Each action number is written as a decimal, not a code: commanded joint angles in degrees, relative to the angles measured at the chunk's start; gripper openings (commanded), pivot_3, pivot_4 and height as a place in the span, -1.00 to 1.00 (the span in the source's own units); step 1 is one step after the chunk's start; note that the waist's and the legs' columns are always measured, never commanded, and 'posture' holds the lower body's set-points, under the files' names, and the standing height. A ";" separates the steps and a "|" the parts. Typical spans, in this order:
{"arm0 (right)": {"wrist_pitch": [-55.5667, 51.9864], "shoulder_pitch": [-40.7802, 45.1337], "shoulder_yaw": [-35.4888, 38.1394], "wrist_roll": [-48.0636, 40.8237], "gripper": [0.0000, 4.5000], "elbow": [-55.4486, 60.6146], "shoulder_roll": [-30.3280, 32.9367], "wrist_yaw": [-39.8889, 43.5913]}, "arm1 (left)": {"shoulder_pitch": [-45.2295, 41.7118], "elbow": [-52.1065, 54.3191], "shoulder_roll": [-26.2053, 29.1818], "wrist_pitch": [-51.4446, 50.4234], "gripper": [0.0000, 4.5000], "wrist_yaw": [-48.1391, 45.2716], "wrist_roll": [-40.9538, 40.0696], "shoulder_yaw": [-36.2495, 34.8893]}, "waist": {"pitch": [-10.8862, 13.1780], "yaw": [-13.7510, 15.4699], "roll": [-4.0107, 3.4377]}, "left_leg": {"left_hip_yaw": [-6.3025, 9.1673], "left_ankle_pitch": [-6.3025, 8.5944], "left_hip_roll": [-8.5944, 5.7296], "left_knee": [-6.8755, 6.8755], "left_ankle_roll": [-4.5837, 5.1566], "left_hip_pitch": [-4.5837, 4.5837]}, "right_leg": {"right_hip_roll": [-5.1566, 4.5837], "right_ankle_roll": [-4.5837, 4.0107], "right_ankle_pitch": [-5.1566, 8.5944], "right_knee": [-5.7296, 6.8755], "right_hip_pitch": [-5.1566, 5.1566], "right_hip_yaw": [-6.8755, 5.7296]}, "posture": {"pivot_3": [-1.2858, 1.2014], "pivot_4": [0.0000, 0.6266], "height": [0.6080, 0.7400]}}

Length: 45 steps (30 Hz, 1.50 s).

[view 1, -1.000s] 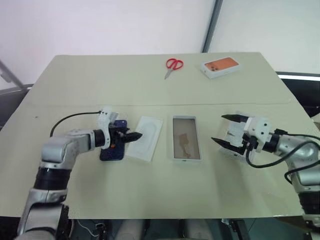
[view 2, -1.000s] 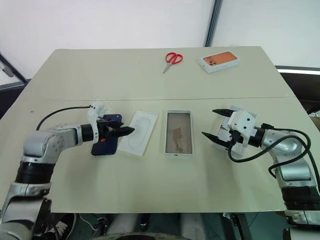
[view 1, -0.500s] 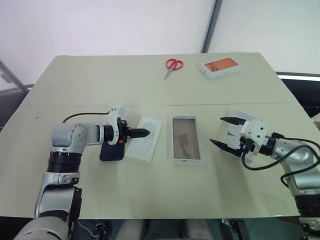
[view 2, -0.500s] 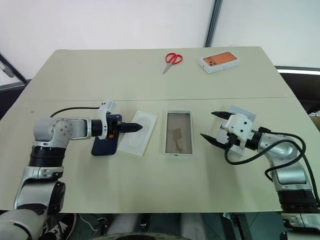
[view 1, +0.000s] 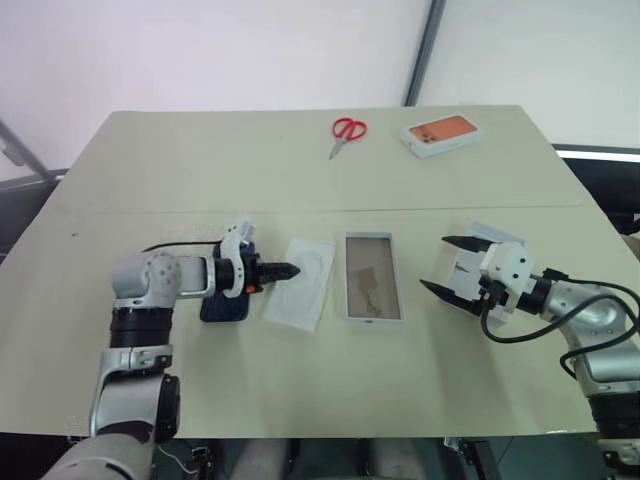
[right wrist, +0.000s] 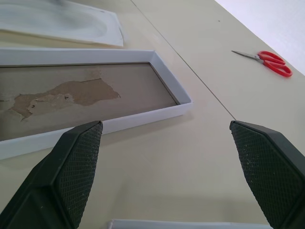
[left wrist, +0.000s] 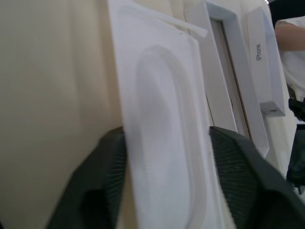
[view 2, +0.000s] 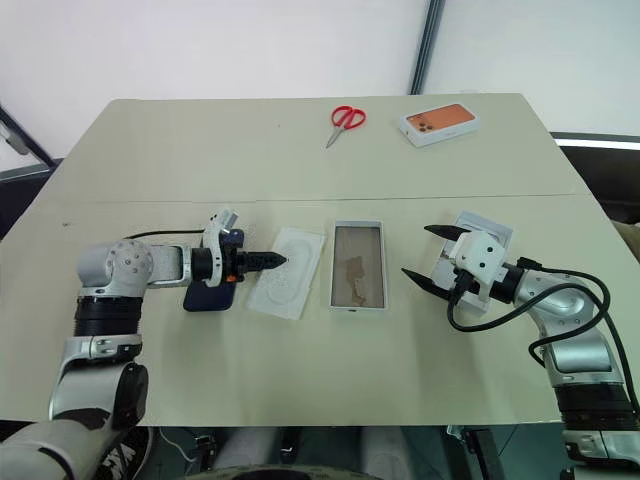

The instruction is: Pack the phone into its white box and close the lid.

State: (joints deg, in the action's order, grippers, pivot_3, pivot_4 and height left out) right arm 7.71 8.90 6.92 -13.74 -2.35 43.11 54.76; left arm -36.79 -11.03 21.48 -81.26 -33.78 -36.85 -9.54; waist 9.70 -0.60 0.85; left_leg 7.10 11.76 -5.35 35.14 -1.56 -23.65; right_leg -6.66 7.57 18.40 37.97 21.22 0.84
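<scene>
Lying flat on the beige tabletop [view 1: 300, 180]: slim dark navy-blue phone [view 1: 222, 306], partly under the left arm; thin white moulded insert [view 1: 305, 294] just beside it; shallow white cardboard box [view 1: 373, 290], brownish floor, empty. Left gripper [view 2: 274, 261] clasps the insert's long edges. Right gripper [view 1: 447, 265] spread wide, empty, over the white lid [view 2: 478, 258]. Advice: slide the insert well aside, keeping box square, phone undisturbed.

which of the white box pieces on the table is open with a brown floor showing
The white box in the middle, an open tray with a brownish floor. The thin insert beside it is flat white, and the far box carries an orange phone picture.
</scene>
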 commanded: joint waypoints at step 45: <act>-6.70 6.09 -22.86 8.57 -0.99 6.57 -3.40 8.85 | -7.38 1.43 -6.27 0.13 -1.00 14.30 -5.28 -21.26 | 0.10 -0.14 0.17 | 0.00 -0.09 0.02 -0.02 -0.18 0.02 | 0.03 0.02 0.00 0.01 0.05 -0.01 | 0.03 -0.52 1.00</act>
State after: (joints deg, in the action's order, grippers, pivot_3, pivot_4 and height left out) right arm 0.42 14.48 -15.60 -5.28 3.75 40.13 63.43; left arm -42.53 -12.00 15.19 -81.87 -19.50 -40.30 -29.55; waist 9.80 -0.74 1.02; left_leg 7.10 11.67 -5.32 35.12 -1.75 -23.63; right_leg -6.63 7.59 18.39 37.98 21.27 0.84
